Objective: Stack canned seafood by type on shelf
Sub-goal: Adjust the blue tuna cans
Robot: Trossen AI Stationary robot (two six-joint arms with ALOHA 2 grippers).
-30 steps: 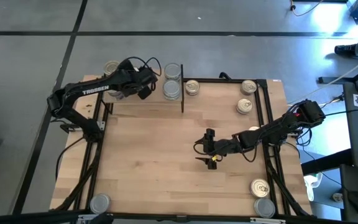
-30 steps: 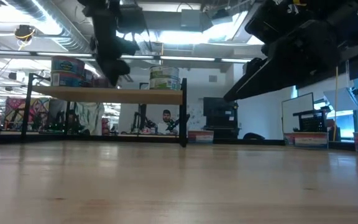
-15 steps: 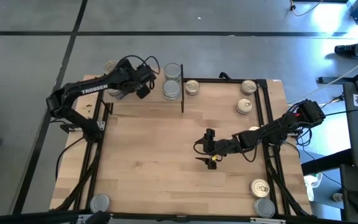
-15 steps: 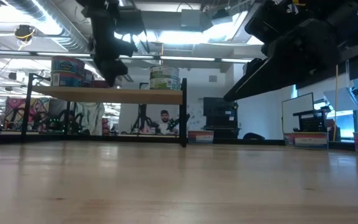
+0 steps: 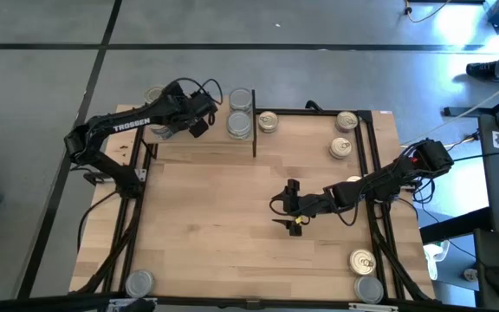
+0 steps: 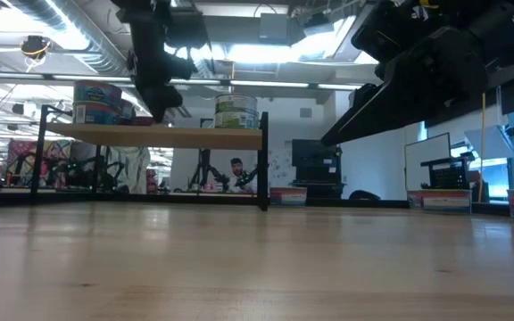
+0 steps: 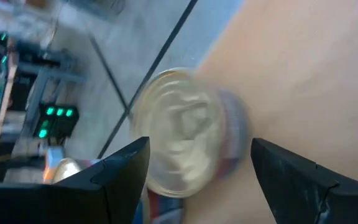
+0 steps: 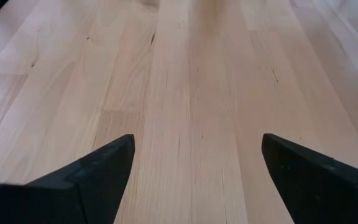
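Note:
The shelf (image 5: 197,143) stands at the table's far left. Tins stand on it: several at its far left (image 5: 154,94), a stack at its right end (image 5: 240,126), with blue (image 6: 96,102) and green (image 6: 236,111) labels in the low view. My left gripper (image 5: 198,121) hovers open over the shelf between them. A cream-lidded tin (image 7: 185,134) stands on the wood ahead of its fingers, apart from them. My right gripper (image 5: 294,210) hangs open over the table's middle, with bare wood (image 8: 191,124) between its fingers.
Loose tins stand on the table: one beside the shelf's right post (image 5: 268,121), two at the far right (image 5: 346,121) (image 5: 341,148), two at the near right (image 5: 362,260) (image 5: 369,289), one at the near left (image 5: 139,282). A person shows in the room beyond (image 6: 236,168).

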